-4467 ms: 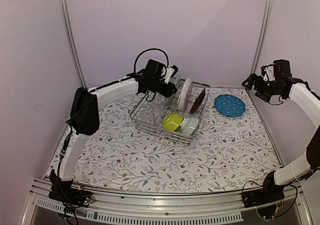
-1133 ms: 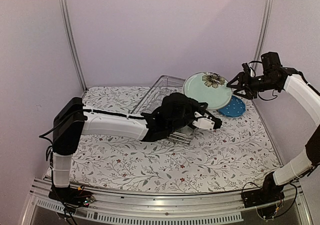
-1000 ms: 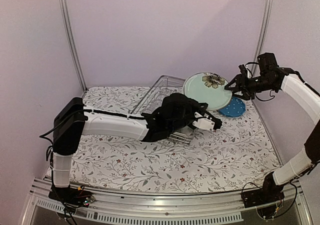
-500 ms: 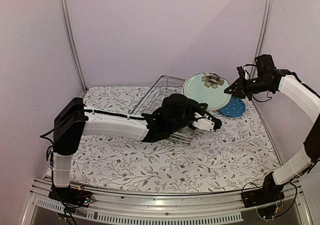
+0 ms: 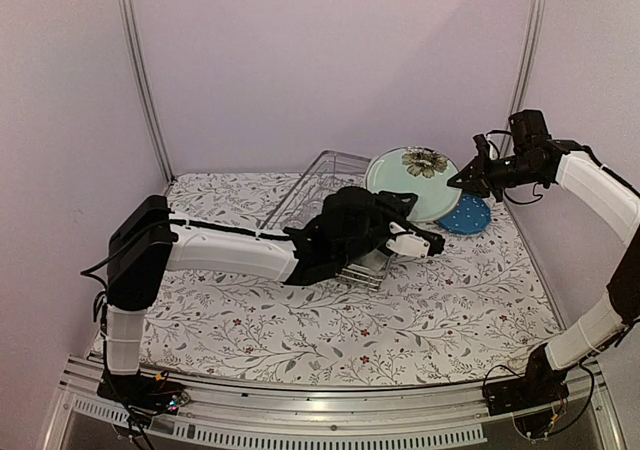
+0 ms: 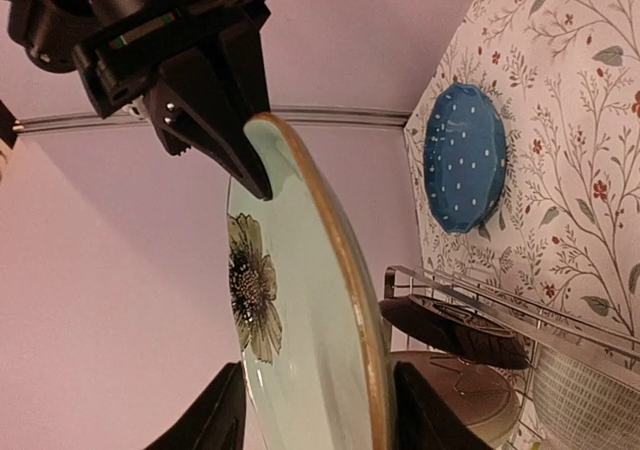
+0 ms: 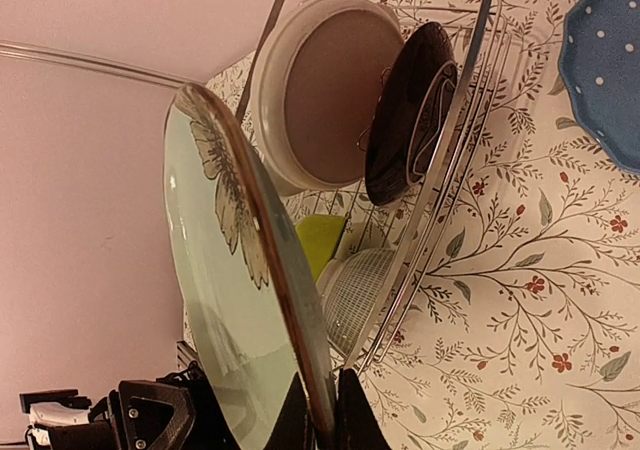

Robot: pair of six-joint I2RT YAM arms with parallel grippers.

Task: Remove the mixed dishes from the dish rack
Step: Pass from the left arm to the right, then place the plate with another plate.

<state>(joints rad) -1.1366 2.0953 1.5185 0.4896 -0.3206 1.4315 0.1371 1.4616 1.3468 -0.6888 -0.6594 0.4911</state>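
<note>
Pale green plate (image 5: 410,182) hangs tilted in the air over the far right part of the counter (image 5: 300,310), between the dish rack (image 5: 305,178) and the blue plate (image 5: 470,215).

**Gripper state**
- Right gripper (image 5: 458,180): clenched on the plate's right rim.
- Left gripper (image 5: 420,240): its jaws straddle the plate's lower edge. They are opening to release it.

**Step in hand**
The plate appears to be passing between the arms, clear of the rack. The rack stands toward the far edge, right of centre. The blue plate lies flat near the far right corner.

**Next move**
- The left jaws must be free of the plate before the right arm carries it off.
- The plate must then be levelled and lowered toward the far right corner, without striking the blue plate.

**View differences**
- Top view: shows both arms and where the plate hangs. The left arm hides most of the rack's contents.
- Right wrist view: shows those contents. A white plate (image 7: 320,90) and a dark red plate (image 7: 410,110) stand upright in the prongs. A yellow-green bowl (image 7: 320,240) and a pale bowl (image 7: 360,285) sit beside them.
- Left wrist view: shows the right gripper's fingertips (image 6: 232,135) on the rim.
- No view shows a glass.
</note>
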